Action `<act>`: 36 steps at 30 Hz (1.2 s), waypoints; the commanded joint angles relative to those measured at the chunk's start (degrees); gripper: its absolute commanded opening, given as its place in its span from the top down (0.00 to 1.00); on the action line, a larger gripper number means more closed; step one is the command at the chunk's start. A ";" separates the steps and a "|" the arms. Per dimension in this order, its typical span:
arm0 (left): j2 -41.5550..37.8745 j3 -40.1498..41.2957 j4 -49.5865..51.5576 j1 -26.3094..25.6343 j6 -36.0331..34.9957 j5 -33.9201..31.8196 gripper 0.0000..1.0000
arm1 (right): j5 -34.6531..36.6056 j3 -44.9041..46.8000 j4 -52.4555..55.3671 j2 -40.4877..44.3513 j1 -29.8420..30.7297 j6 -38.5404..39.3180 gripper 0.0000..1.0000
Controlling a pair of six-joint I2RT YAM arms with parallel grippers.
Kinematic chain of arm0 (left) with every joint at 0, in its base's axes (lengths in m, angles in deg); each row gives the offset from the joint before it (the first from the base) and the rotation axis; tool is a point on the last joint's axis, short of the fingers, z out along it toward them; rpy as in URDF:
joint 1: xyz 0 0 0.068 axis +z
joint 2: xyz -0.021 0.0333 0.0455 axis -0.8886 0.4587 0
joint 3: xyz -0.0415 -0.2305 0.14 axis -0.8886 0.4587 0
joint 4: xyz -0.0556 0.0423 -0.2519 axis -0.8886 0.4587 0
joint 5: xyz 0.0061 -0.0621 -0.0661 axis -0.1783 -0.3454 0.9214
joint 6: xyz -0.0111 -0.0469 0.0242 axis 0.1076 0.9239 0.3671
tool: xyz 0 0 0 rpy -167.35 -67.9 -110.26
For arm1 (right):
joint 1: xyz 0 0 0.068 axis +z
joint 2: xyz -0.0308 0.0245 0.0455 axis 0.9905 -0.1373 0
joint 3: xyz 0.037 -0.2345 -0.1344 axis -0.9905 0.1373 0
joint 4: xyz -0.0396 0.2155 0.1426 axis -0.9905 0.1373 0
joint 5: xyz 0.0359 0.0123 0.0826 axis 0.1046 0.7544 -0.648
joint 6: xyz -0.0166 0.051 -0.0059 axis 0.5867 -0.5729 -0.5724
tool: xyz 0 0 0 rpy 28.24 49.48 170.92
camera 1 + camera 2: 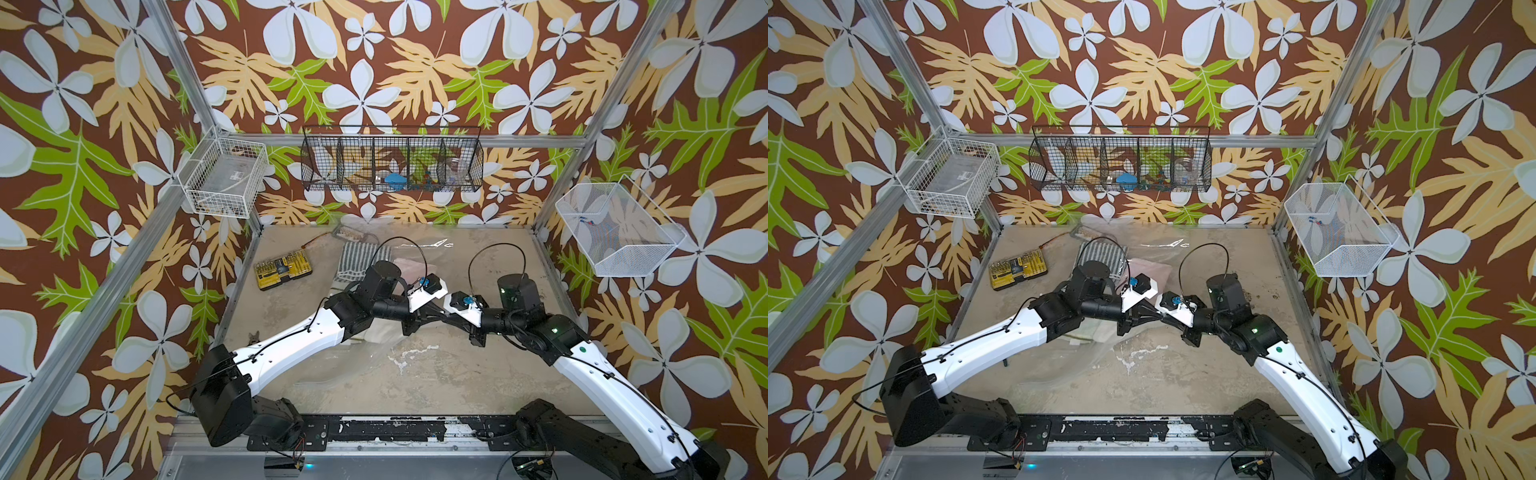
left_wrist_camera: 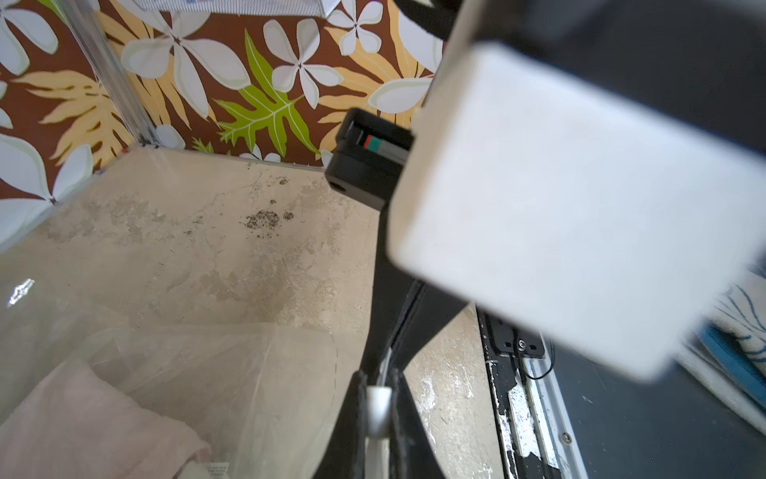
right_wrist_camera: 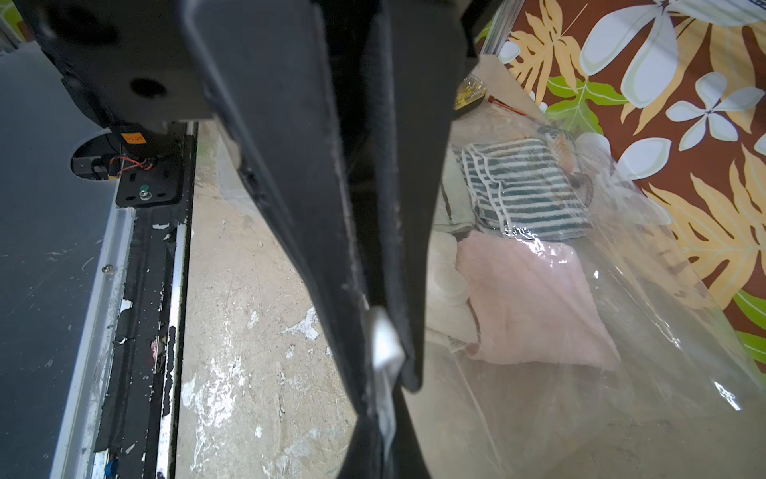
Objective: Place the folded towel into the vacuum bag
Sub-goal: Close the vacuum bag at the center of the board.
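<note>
Clear vacuum bag in right hand

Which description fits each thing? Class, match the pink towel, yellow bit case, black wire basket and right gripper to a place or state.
Things:
1 pink towel
2 yellow bit case
3 black wire basket
4 right gripper

Descriptions:
A hung on the back wall
B shut on the vacuum bag edge
C on the bare tabletop
D under clear plastic

Pairs: 1-D, 2-C, 3-A, 4-B.
</note>
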 commanded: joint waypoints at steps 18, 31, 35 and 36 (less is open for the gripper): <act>-2.56 4.67 8.54 0.26 0.53 -7.58 1.00 | -3.65 5.72 -11.40 8.35 -6.55 -9.53 1.00; -7.92 9.98 8.07 0.22 3.56 -11.45 1.00 | 1.26 5.37 -15.59 8.53 -9.51 -14.56 1.00; -8.43 10.40 8.22 0.22 4.40 -12.36 1.00 | 2.61 5.63 -17.04 8.53 -9.79 -16.12 1.00; -8.67 10.48 8.24 0.22 4.50 -12.58 1.00 | 3.20 5.72 -17.26 8.45 -9.77 -16.41 1.00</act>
